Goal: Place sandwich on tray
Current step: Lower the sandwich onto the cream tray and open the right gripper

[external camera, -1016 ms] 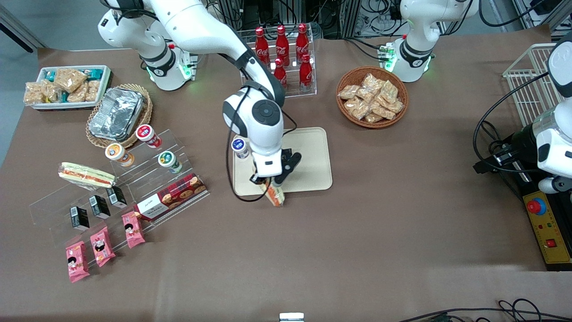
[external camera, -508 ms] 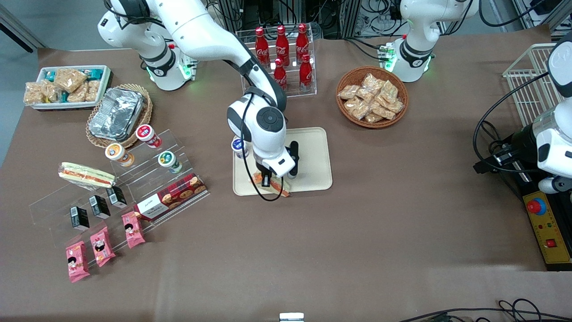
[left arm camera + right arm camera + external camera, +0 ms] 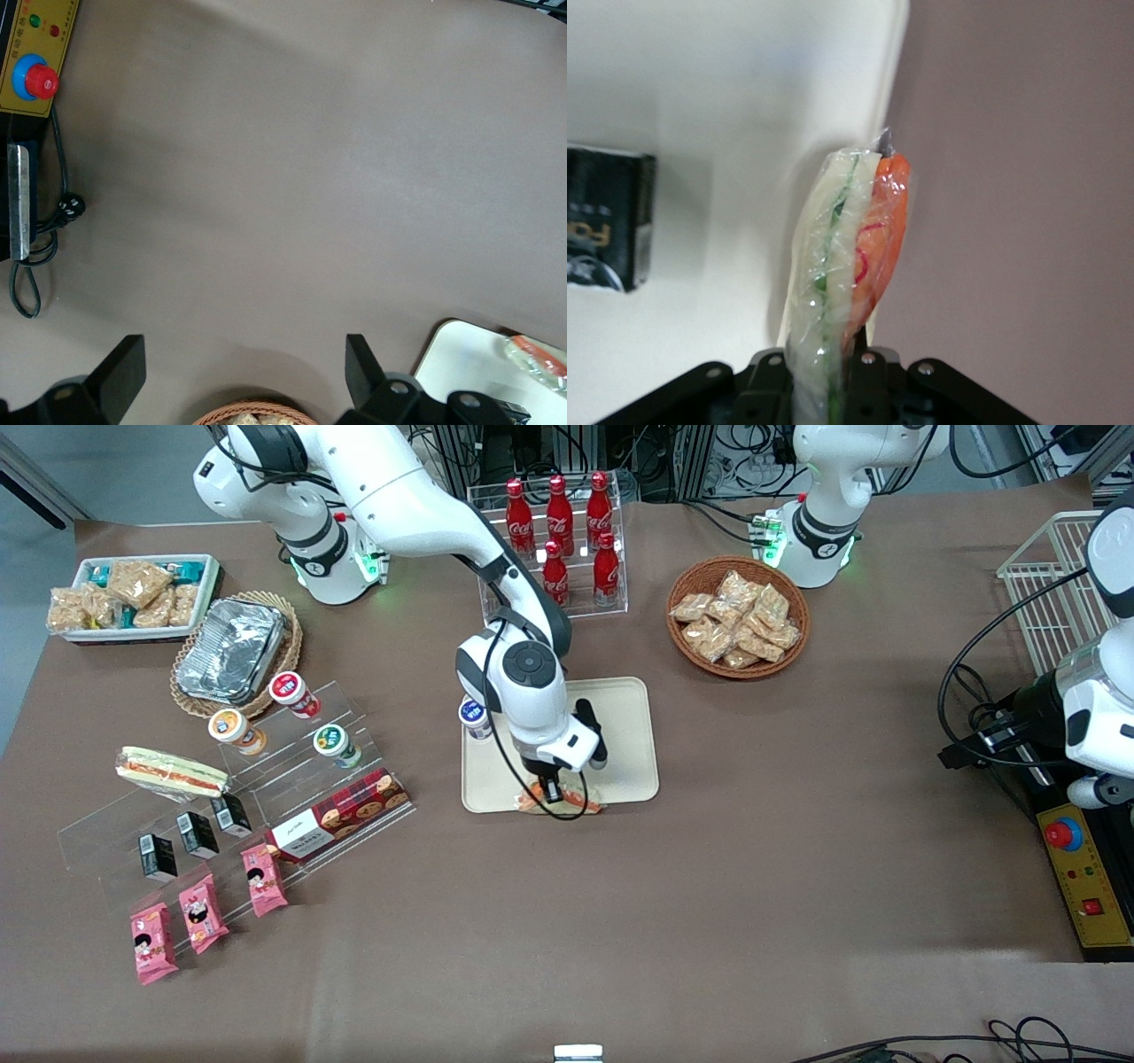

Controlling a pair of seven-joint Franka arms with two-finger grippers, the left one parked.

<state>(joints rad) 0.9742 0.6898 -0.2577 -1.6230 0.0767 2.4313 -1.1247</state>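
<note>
One sandwich [image 3: 849, 266] is clamped between your gripper [image 3: 551, 790] fingers, low over the tray [image 3: 629, 726] edge nearest the front camera. You are in the placing step. Next, lower it fully inside the rim, then release.

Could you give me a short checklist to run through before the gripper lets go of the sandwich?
1. Gripper shut on sandwich: ok, the wrist view shows the wedge clamped between the fingers.
2. Sandwich over tray: not ok; it sits at the tray edge nearest the front camera, and the wrist view shows it along the rim with bare table beside it.
3. Sandwich resting on tray: cannot tell.
4. Cup clear of the drop spot: ok, it stands at the tray's corner farther from the camera.
5. Black box on tray clear of sandwich: ok, apart.
</note>
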